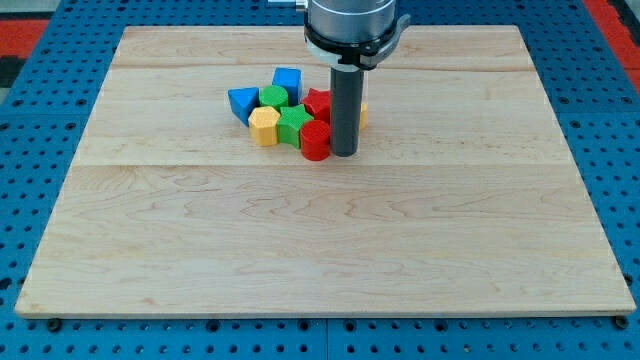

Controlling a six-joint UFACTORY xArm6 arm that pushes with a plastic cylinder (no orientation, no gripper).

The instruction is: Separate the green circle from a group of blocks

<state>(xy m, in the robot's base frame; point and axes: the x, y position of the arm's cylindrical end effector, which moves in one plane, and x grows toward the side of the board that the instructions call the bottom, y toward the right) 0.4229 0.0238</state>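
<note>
A tight cluster of blocks lies on the wooden board point(320, 230), above centre. The green circle point(272, 97) sits in the cluster's upper left, between a blue triangle point(241, 103) and a blue cube point(288, 81). Below it are a yellow hexagon point(264, 126) and a green star point(293, 124). A red circle point(315, 141) and a red star point(318, 102) are on the right side. My tip point(343, 153) rests on the board right beside the red circle, on its right. The rod hides most of a yellow block point(361, 113).
The board lies on a blue perforated base point(40, 120), with a red area point(20, 25) at the view's top left corner. The arm's round end housing point(350, 22) hangs over the board's top edge.
</note>
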